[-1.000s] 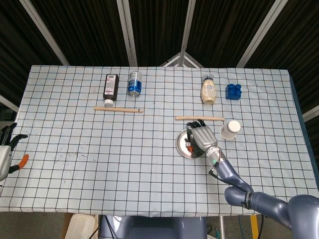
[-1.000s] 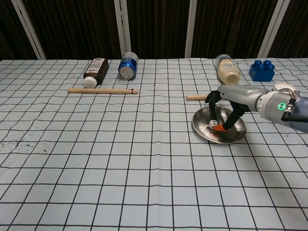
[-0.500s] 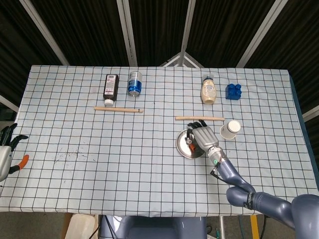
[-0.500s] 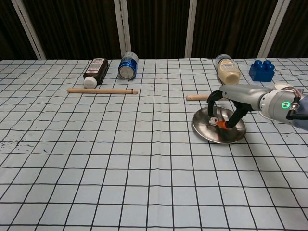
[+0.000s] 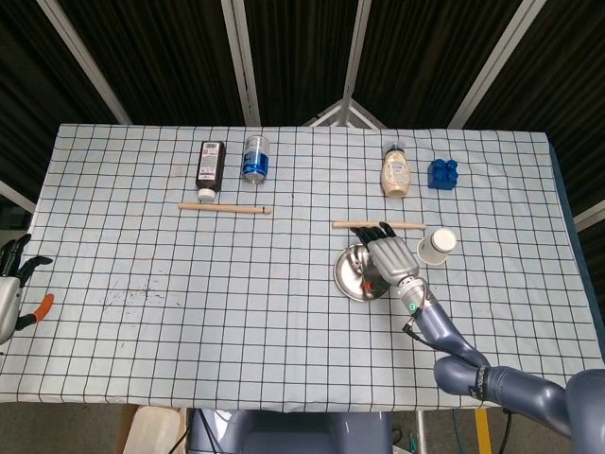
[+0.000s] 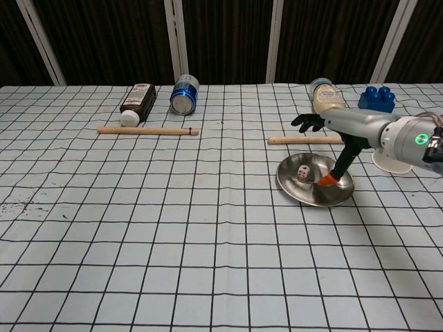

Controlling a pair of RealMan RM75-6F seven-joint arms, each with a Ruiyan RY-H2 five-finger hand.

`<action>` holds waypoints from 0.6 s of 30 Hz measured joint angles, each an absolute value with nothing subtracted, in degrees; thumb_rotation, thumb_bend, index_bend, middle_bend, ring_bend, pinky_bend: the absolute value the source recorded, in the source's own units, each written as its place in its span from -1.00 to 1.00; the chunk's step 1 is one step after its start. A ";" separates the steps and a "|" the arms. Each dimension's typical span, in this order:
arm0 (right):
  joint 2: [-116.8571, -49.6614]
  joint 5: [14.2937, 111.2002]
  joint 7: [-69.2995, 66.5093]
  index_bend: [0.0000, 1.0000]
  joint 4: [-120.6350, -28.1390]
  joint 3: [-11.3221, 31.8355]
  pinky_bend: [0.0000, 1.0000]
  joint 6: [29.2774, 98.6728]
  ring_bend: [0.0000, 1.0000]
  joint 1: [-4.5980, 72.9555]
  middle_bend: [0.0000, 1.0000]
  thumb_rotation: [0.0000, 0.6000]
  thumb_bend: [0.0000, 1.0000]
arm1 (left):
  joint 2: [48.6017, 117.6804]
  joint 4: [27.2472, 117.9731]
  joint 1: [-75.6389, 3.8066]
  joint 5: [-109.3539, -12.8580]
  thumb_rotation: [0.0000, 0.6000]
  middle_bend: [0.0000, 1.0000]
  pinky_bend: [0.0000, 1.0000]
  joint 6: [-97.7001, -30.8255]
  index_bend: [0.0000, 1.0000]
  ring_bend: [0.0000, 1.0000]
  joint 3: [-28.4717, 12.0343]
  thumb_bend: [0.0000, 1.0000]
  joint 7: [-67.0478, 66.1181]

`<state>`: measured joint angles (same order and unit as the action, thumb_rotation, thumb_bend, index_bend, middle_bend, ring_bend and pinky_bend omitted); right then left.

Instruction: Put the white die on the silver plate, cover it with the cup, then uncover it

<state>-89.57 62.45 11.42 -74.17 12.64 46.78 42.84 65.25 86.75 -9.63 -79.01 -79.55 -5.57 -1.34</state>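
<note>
The white die (image 6: pixel 302 172) lies on the silver plate (image 6: pixel 304 192), left of its middle. My right hand (image 6: pixel 346 131) hovers over the plate's right part, holding nothing. Its fingers (image 6: pixel 304 122) are spread toward the far side, and its orange-tipped thumb (image 6: pixel 324 181) points down just above the plate. From the head view the same hand (image 5: pixel 389 257) covers the plate's (image 5: pixel 346 274) right half. The white cup (image 5: pixel 436 245) stands just right of the hand and shows behind the forearm (image 6: pixel 391 160). My left hand (image 5: pixel 11 279) rests off the table's left edge, fingers apart and empty.
Along the far side lie a black bottle (image 5: pixel 210 163), a blue can (image 5: pixel 255 157), a cream squeeze bottle (image 5: pixel 396 170) and a blue block (image 5: pixel 442 174). One wooden stick (image 5: pixel 225 208) lies left of centre, and another (image 5: pixel 354 225) lies just behind the plate.
My right hand has lifted off the die and moved up and to the right. The die stays on the plate, now uncovered by the fingers. The left hand has not moved.
</note>
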 measured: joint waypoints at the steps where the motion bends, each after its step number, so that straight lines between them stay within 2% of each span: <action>1: -88.79 62.55 11.56 -0.85 -75.00 12.79 -1.00 47.45 -0.76 42.64 -0.72 1.00 -0.71 | 65.24 86.80 -9.63 -79.09 1.00 -1.00 -0.80 -79.56 -0.45 -1.00 -5.53 -0.06 -1.36; 8: -81.68 62.47 13.61 -0.85 -80.01 14.32 -1.00 53.26 -0.76 40.57 -0.72 1.00 -0.71 | 65.22 87.02 -9.42 -79.50 1.00 -1.00 -0.80 -80.12 -0.45 -1.00 -5.37 -0.06 -1.58; 14: -76.44 59.22 15.15 -0.76 -81.85 14.94 -1.00 54.17 -0.70 38.70 -0.69 1.00 -0.71 | 65.42 87.04 -9.52 -79.37 1.00 -1.00 -0.80 -79.88 -0.45 -1.00 -5.33 -0.07 -2.16; 18: -75.21 57.74 15.29 -0.68 -81.50 14.49 -1.00 53.40 -0.67 37.99 -0.62 1.00 -0.71 | 65.58 87.10 -9.54 -79.37 1.00 -1.00 -0.80 -79.90 -0.45 -1.00 -5.28 -0.07 -2.67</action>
<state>-75.21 57.74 15.29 -81.50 14.49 53.40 37.99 65.58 87.10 -9.54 -79.37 -79.90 -5.28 -2.67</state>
